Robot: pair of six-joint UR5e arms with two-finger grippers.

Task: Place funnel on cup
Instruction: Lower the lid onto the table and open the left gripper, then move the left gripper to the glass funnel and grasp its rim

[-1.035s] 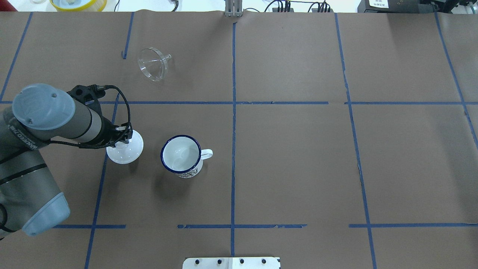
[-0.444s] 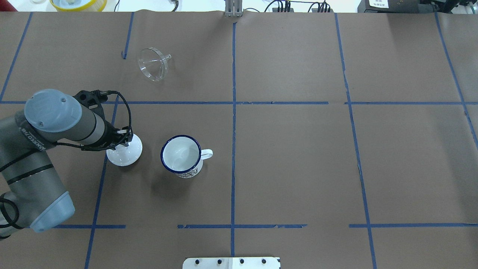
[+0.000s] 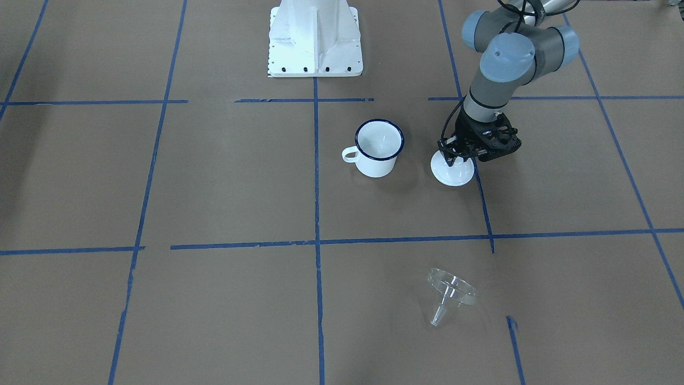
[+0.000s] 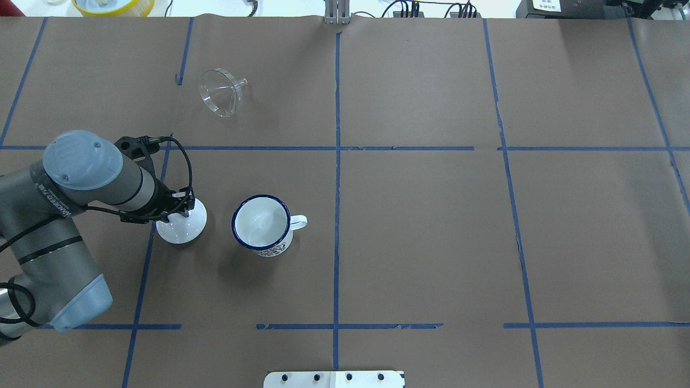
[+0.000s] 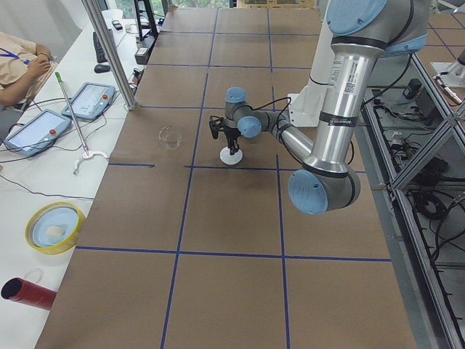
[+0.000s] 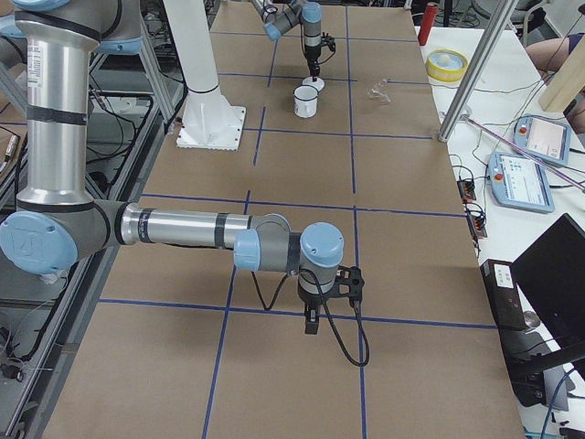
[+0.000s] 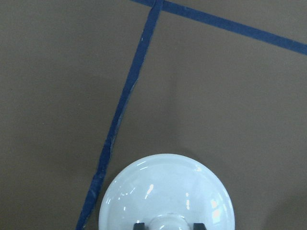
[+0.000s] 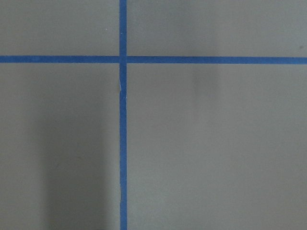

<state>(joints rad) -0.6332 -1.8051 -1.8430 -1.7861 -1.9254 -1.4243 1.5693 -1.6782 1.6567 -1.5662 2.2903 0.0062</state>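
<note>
The funnel (image 4: 220, 92) lies on its side on the brown-papered surface (image 4: 431, 242), spout pointing away and toward the robot's right. It is in the far-left part of the grid of blue tape lines (image 4: 336, 161) — well apart from everything else. The cup (image 4: 262, 223) stands upright nearer the robot, mouth up, its loop handle toward the robot's right. A dark print runs round its lower wall, too small to read. Near it, on the robot's left, is a white knobbed lid (image 4: 186, 229); the left hand (image 4: 182, 210) is down on it, fingers opening either side of the knob. Whether the lid rests on the surface or hangs just above it cannot be told. Lettering on the grey sleeve of the left arm (image 4: 64, 194) cannot be read. The right hand (image 6: 312, 322) hangs over the surface near a tape crossing, far from the cup — whether its fingers are apart or together cannot be told.
</note>
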